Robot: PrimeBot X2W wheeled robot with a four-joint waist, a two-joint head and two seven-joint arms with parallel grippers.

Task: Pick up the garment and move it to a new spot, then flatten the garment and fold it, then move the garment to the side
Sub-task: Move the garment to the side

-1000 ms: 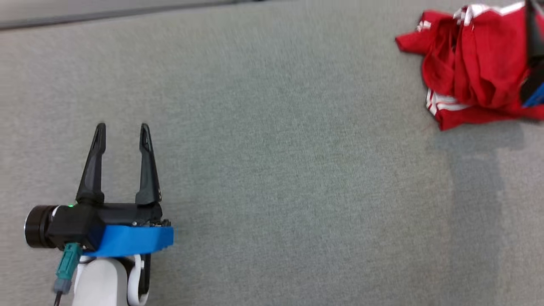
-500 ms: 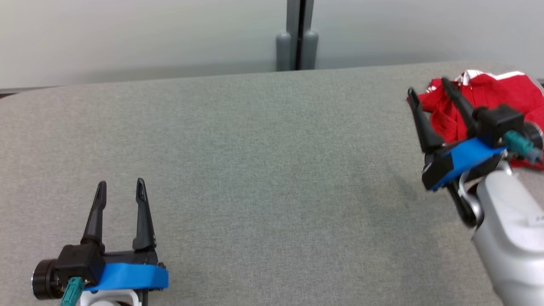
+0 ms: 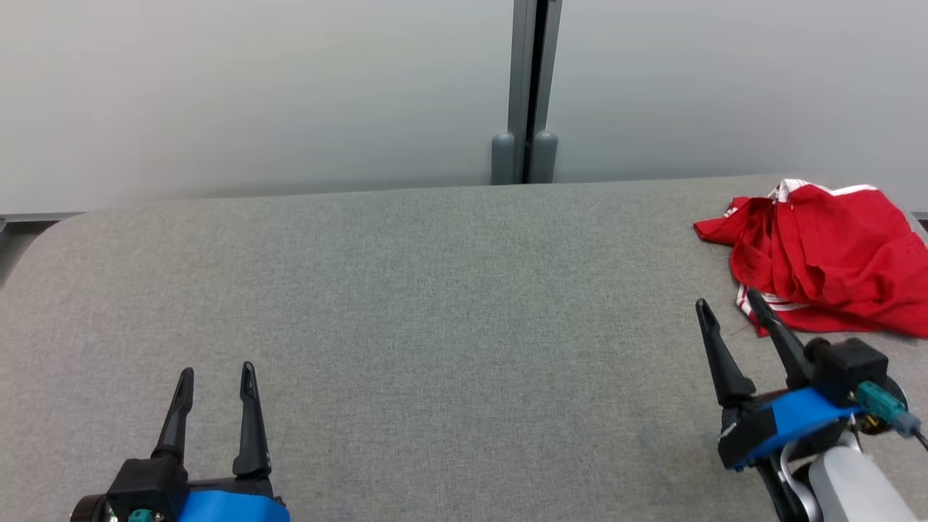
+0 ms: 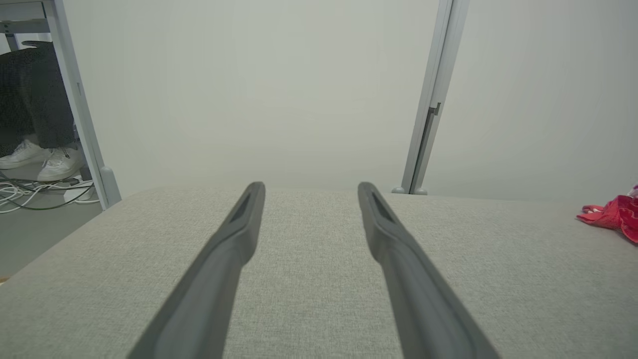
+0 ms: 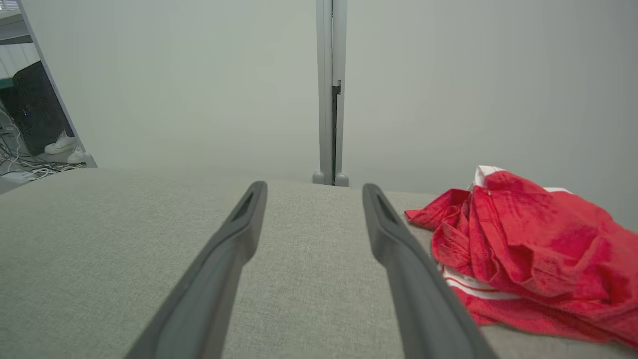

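Observation:
The garment (image 3: 823, 254) is a crumpled red piece with white stripes, heaped at the far right of the grey padded table (image 3: 435, 326). It also shows to the right of my right gripper's fingers as the garment (image 5: 523, 254), and small at the right edge as the garment (image 4: 610, 217). My right gripper (image 3: 727, 302) stands open just in front and left of the heap, apart from it, nothing between its fingers. My left gripper (image 3: 217, 371) is open and empty at the lower left, far from the cloth.
A pale partition wall with a grey vertical post (image 3: 527, 94) stands right behind the table. The table's left corner is rounded (image 3: 43, 232). Beyond it, on the floor, are cables and a person's white shoes (image 4: 42, 159).
The head camera has tilted up, so the wall and the table's far edge came into view. My right gripper has drawn back from over the garment and now stands in front of it.

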